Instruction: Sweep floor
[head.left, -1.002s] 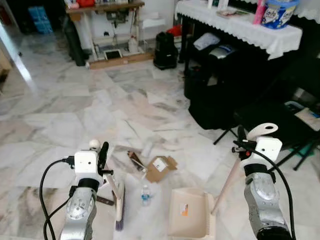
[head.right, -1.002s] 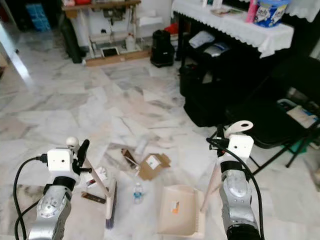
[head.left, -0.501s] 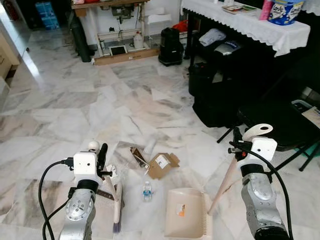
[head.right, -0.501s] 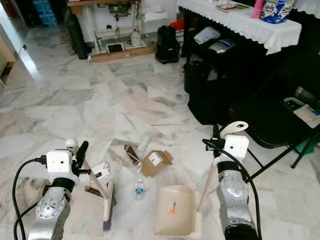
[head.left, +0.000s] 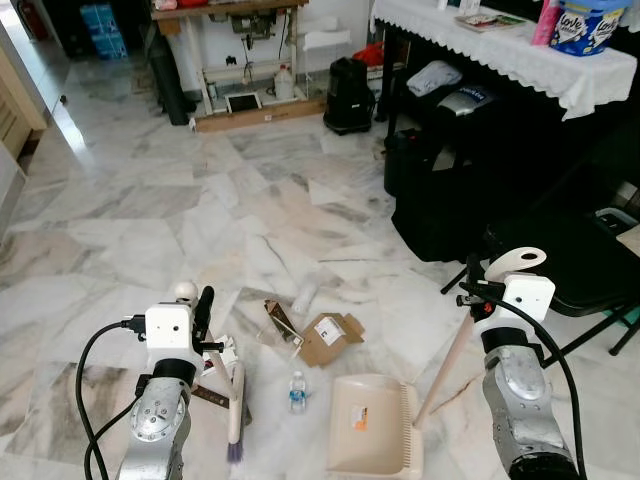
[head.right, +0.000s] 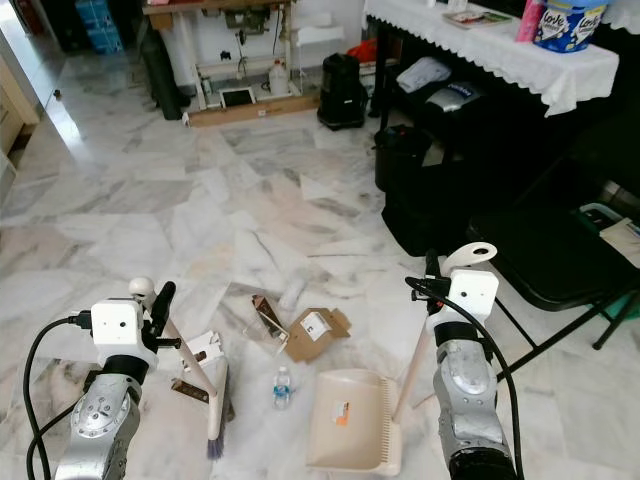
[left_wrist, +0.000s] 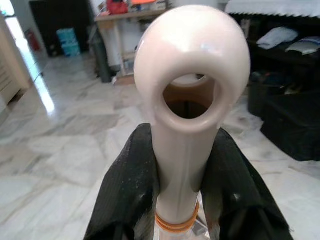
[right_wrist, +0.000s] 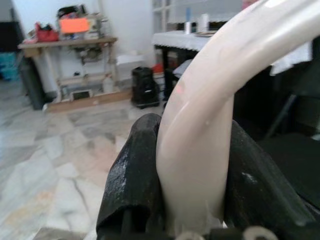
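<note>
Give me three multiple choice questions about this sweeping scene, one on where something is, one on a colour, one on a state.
1. Where is the small water bottle?
A. on the floor between broom and dustpan
B. inside the dustpan
C. on the white-clothed table

2. What colour is the dustpan?
A. blue
B. cream
C. black

3. What is the left gripper doing?
A. hanging open
B. jaws shut on the broom handle
C. holding the cardboard box

Answers: 1 A, it lies on the marble between broom head and pan. 2 B, the pan is pale cream. 3 B, black fingers press both sides of the handle.
</note>
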